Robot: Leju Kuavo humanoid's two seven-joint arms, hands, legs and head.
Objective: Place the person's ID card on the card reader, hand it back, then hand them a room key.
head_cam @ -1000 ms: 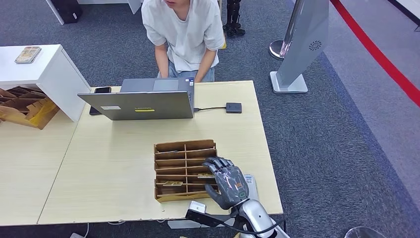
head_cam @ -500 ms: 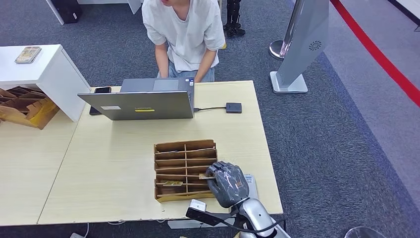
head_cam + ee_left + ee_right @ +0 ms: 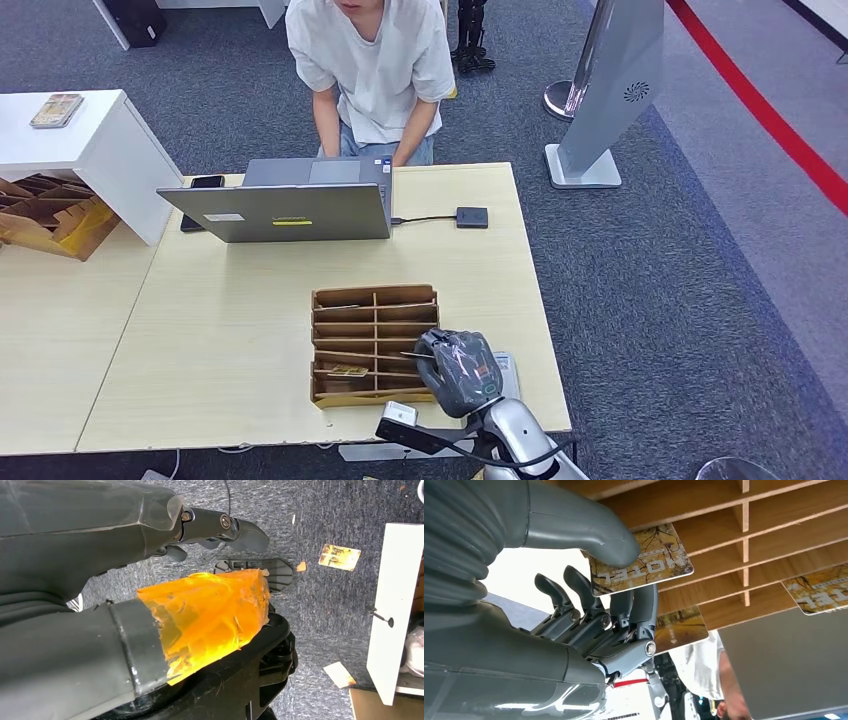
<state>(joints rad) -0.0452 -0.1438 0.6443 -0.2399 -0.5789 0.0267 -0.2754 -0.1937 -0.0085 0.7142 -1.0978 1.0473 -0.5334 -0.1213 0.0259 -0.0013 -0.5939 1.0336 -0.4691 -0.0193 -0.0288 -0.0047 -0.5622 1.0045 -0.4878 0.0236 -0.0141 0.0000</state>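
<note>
Room key [image 3: 639,562] pinched between thumb and fingers of right hand [image 3: 458,371], at right side of wooden rack [image 3: 372,345]. Key best pulled out straight, grip kept firm. Left hand [image 3: 150,580] hung low, nothing held.

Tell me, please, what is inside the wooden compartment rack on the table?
The wooden rack holds hotel key cards: one lies in a left slot, and the right hand pinches another at a right slot. Slots under the hand are covered; some of the rest hold cards too.
</note>
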